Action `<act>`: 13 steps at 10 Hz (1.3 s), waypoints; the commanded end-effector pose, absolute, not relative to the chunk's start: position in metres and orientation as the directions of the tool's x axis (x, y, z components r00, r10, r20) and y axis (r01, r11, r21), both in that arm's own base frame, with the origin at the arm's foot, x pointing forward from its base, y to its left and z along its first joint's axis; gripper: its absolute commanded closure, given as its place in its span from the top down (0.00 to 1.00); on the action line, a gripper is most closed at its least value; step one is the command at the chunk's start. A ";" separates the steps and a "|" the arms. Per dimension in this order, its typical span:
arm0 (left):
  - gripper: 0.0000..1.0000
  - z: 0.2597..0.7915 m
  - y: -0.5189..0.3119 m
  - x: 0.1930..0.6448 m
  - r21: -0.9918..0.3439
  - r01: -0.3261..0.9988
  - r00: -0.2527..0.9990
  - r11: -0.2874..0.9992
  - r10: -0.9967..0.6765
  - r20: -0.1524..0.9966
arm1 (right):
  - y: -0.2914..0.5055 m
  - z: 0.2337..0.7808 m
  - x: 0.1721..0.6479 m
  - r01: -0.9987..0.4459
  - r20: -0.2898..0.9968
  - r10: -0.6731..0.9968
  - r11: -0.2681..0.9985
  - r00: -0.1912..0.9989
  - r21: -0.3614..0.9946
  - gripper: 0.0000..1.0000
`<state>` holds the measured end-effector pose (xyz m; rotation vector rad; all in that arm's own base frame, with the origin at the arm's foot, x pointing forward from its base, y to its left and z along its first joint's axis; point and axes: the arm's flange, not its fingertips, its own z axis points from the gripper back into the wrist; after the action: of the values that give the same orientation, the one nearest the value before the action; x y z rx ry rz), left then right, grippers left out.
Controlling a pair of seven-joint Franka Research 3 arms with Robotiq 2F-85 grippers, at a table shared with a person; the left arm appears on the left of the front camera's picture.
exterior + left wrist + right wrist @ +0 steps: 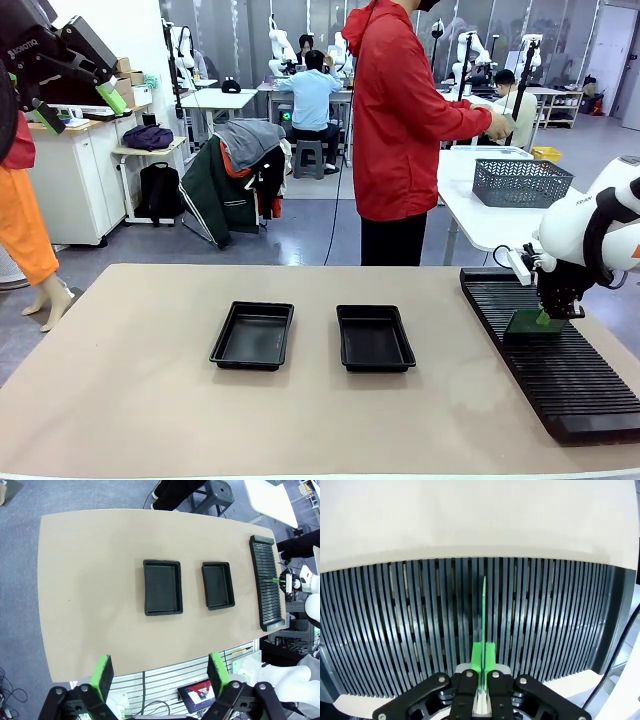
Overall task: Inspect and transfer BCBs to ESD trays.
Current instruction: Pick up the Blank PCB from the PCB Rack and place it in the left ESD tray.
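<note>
White right arm [578, 232] bends down, jaws pinching upright BCB [484, 605].

Things counted, kind by kind.
One worktop [140, 400], two black trays [252, 335] [374, 338], one slotted rack [575, 385], one thin board [484, 605], one wire basket [520, 183], two end effectors: left end effector [160, 662], right end effector [483, 652].

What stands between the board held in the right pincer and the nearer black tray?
Nothing visible does. The right pincer is shut on the board, which stands on edge in the slotted rack; bare table lies between the rack and the nearer tray, and that tray is empty.
</note>
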<state>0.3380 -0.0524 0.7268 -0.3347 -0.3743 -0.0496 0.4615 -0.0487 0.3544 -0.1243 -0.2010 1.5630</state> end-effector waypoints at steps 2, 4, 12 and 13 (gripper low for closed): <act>1.00 0.726 -0.053 0.338 -0.311 0.108 0.931 0.944 0.013 0.365 | -0.049 0.351 0.464 -0.977 0.030 0.999 0.025 0.019 -0.212 0.00; 1.00 0.726 -0.053 0.338 -0.311 0.108 0.931 0.944 0.013 0.365 | -0.050 0.367 0.464 -0.976 0.011 1.000 0.022 0.020 -0.215 0.00; 1.00 0.726 -0.053 0.338 -0.311 0.108 0.931 0.944 0.013 0.365 | -0.067 0.566 0.456 -0.981 -0.018 1.000 0.001 0.005 -0.195 0.00; 1.00 0.726 -0.053 0.338 -0.311 0.108 0.931 0.944 0.013 0.365 | -0.072 0.585 0.454 -0.984 -0.010 1.000 0.007 0.009 -0.176 0.00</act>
<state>0.3381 -0.0524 0.7267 -0.3347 -0.3742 -0.0496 0.4481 -0.0665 0.5773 -0.1845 -0.1439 1.5462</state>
